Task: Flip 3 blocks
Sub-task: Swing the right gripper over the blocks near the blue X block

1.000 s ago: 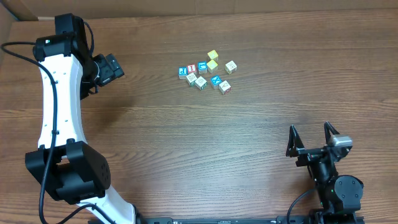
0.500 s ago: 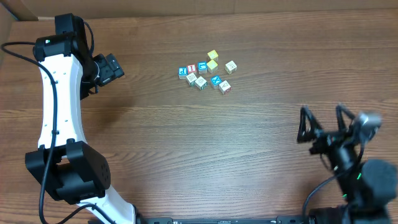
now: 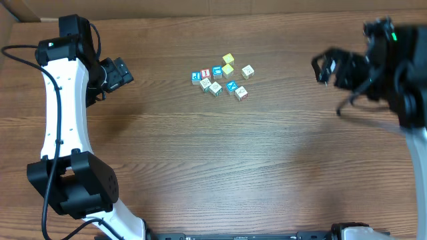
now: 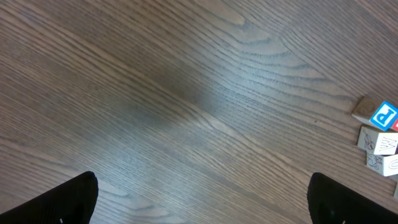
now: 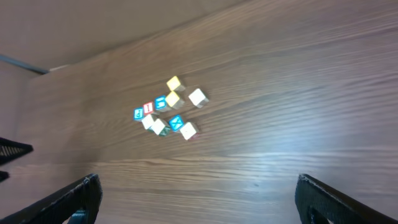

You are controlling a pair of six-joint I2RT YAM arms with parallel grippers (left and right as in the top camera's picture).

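Here, two arms are hanging above the table (image 3: 213,173) with nothing in hand, and the flipping job appears to be standing at its start. The blocks (image 3: 223,80) are sitting in a loose cluster toward 12 o'clock of the tabletop in the overhead view. The X block (image 3: 231,86) is lying blue face up on the cluster's 5 o'clock side. A cream block (image 3: 241,93) with reddish marks is sitting just beside it at 4 o'clock, and a second cream block (image 3: 215,89) is lying near its 9 o'clock. Two yellow cubes (image 3: 228,59) are topping the cluster at 12 o'clock, and a P cube (image 3: 195,77) is closing it off at 9 o'clock.

The left gripper (image 3: 123,73) is hovering well apart at the cluster's 9 o'clock, fingers spread wide and empty. The right gripper (image 3: 322,69), blurred, is hanging well apart at 3 o'clock. Its fingers are likewise spread wide, and its wrist camera is looking down on the whole cluster. Neither gripper is touching a block, so by this evidence all three flips are looking undone.
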